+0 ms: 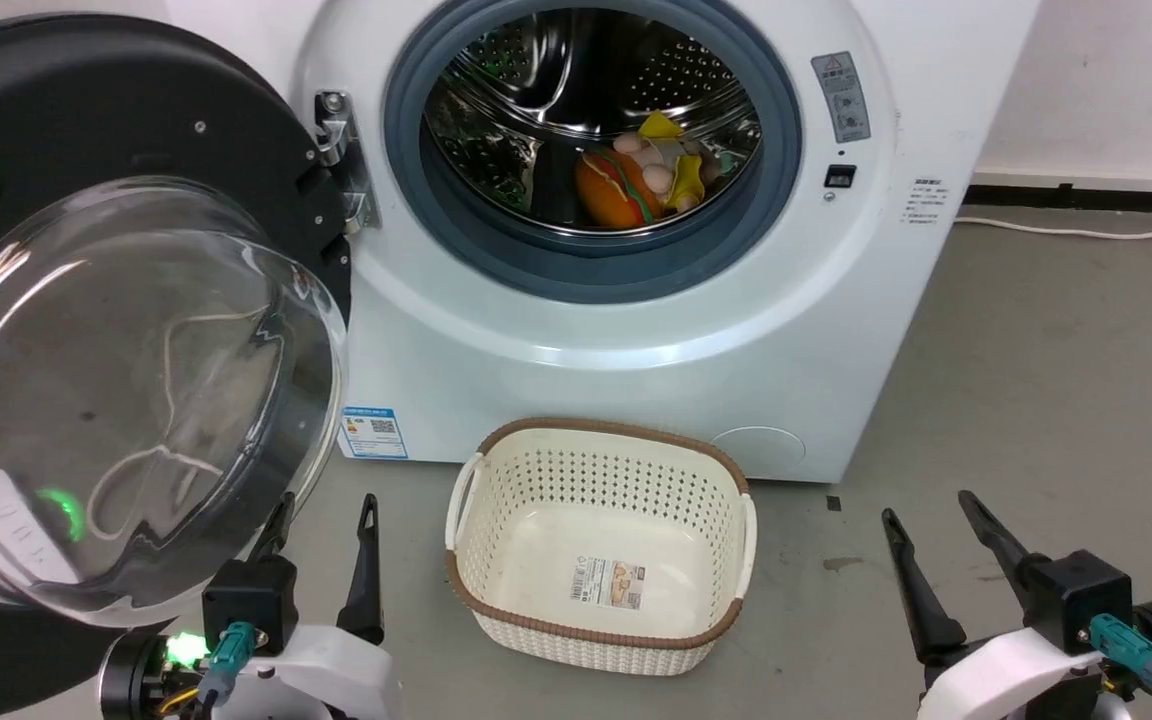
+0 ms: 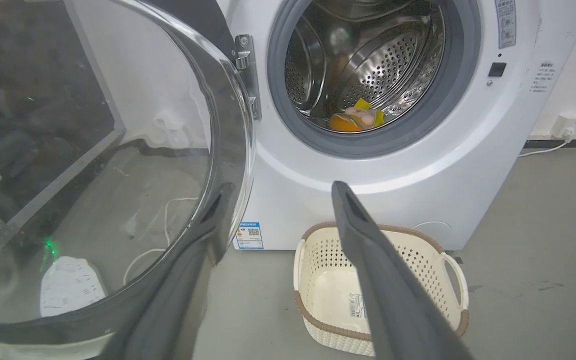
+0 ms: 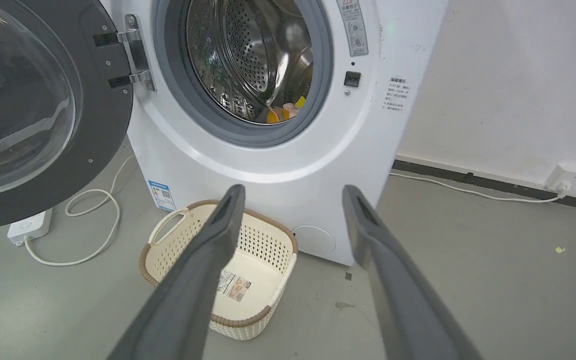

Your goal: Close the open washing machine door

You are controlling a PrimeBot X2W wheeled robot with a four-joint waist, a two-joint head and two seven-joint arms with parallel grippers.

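Washing machine door [image 1: 86,130]: hangs wide open on its hinge [image 1: 341,150], up and to the left of the left gripper [image 1: 328,500]. The disc stands upright, with its inner face and glass bowl turned out toward the robot.

- Head view: the door's lower rim overlaps the left gripper's left finger. I cannot tell whether they touch.
- Left wrist view: that finger is seen in front of the edge of the glass bowl. The other finger stands clear in front of the basket [image 1: 596,440].
- Left gripper: jaws spread wide, nothing held.
- Right gripper [image 1: 926,503]: jaws spread wide, nothing between them, over bare floor. It is well apart from the door.

Washing machine [image 1: 636,330]: straight ahead of both grippers, its drum [image 1: 536,90] mouth uncovered.

- Head view, inside the drum: soft toys [image 1: 636,180] lie at the bottom, an orange bun-shaped one with green and red stripes among yellow and pale pieces.
- The wrist views give only orange, yellow and pale pink patches there.

Basket: cream with a brown rim, on the floor against the machine's front, ahead between the two grippers and closer to the left one. A paper label [image 1: 606,583] lies on its bottom.

Right wrist view: a white power strip [image 3: 28,227] and a looped cable [image 3: 93,230] lie on the floor under the door, far left of the right gripper. The other two views show them through the door glass.
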